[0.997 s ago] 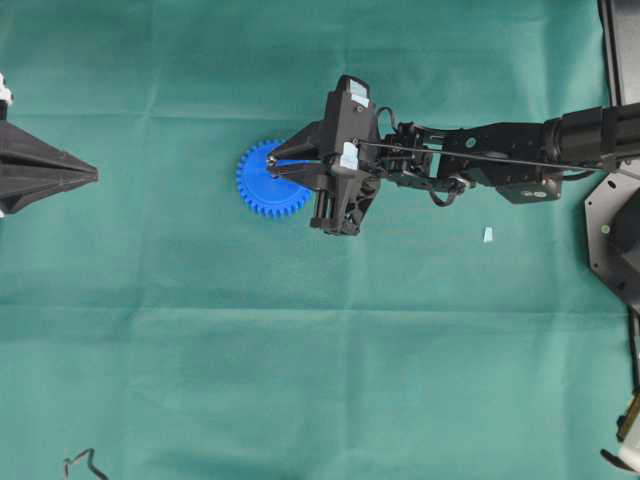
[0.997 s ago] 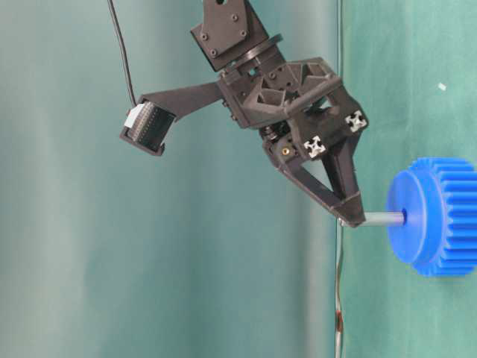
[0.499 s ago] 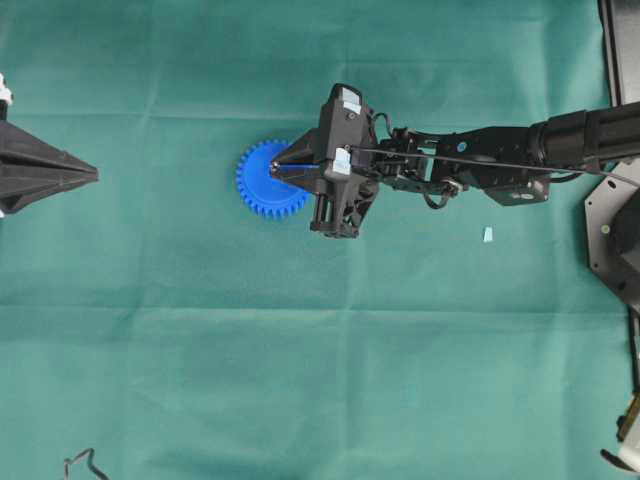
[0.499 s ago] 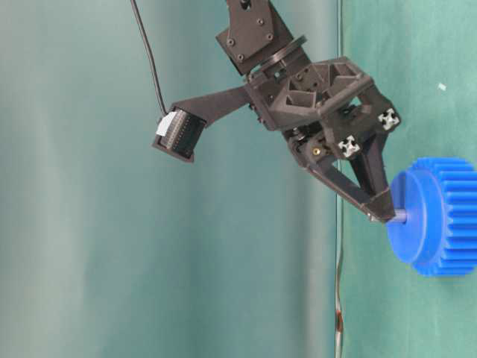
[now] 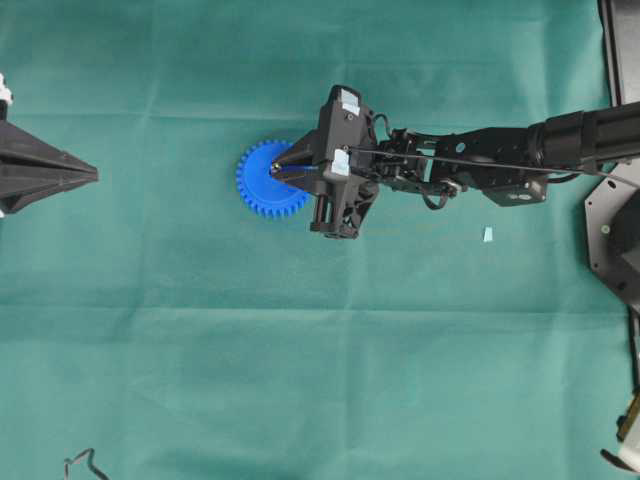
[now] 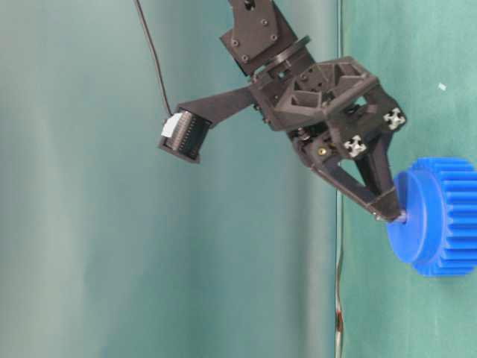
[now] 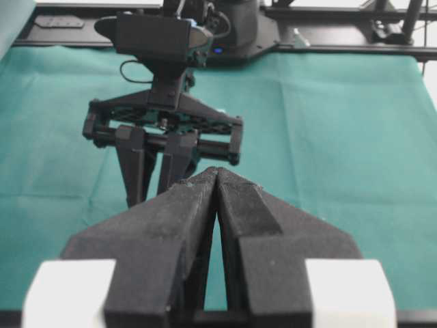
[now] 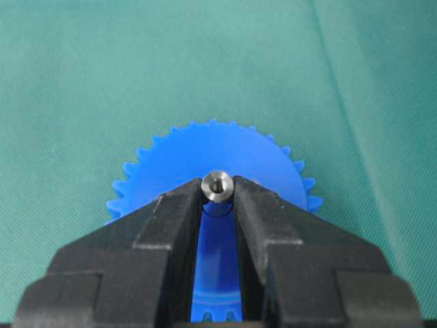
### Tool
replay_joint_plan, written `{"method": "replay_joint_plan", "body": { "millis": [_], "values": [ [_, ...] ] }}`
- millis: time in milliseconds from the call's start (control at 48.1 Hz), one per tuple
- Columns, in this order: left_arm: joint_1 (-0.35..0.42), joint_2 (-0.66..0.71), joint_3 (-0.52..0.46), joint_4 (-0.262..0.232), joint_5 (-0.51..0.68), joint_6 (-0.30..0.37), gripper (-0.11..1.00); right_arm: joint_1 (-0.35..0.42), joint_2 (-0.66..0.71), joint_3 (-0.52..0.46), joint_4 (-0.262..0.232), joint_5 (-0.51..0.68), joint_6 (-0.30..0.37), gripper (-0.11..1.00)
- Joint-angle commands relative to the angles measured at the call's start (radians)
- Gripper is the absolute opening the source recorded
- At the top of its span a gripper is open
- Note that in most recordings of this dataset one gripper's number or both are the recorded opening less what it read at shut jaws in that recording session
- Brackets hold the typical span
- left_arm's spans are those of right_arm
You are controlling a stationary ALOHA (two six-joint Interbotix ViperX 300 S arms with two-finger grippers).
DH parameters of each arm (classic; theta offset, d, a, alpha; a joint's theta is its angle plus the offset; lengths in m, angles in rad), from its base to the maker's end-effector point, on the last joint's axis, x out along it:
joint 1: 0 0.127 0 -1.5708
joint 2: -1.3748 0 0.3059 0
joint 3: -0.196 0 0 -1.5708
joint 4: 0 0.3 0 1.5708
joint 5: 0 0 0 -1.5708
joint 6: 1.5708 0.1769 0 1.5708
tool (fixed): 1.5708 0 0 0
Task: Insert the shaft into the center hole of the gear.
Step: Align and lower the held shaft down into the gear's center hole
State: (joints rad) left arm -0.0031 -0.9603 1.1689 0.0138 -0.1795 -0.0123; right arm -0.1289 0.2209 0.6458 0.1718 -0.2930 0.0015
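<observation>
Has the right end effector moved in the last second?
Yes. The right end effector, gripping the silvery metal shaft, closed in on the bright blue plastic gear.

Green cloth [image 5: 300,350] covers whole worktop, w/ faint creases across it. Black frame rails [image 7: 328,14] along far edge. Small pale-blue chip [image 5: 488,235] on cloth. Light even, soft shadows.

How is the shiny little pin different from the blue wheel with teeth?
The shaft is tiny, silvery metal and smooth; the gear is far wider, bright blue and toothed all round. The shaft is pinched by the right gripper; the gear lies flat on the green cloth, ungripped. The shaft stands upright, mostly sunk into the gear's middle. Both look round from above.
</observation>
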Motion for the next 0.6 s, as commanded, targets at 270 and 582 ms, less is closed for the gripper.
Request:
{"method": "replay_joint_plan", "body": {
  "millis": [270, 582],
  "values": [
    [0.002, 0.008, -0.023, 0.002, -0.006, 0.000, 0.00, -0.002, -0.003, -0.014, 0.003, 0.012, 0.002, 0.17],
    [0.002, 0.008, -0.023, 0.003, -0.006, 0.000, 0.00, -0.002, -0.003, -0.015, 0.003, 0.006, 0.002, 0.17]
  ]
}}
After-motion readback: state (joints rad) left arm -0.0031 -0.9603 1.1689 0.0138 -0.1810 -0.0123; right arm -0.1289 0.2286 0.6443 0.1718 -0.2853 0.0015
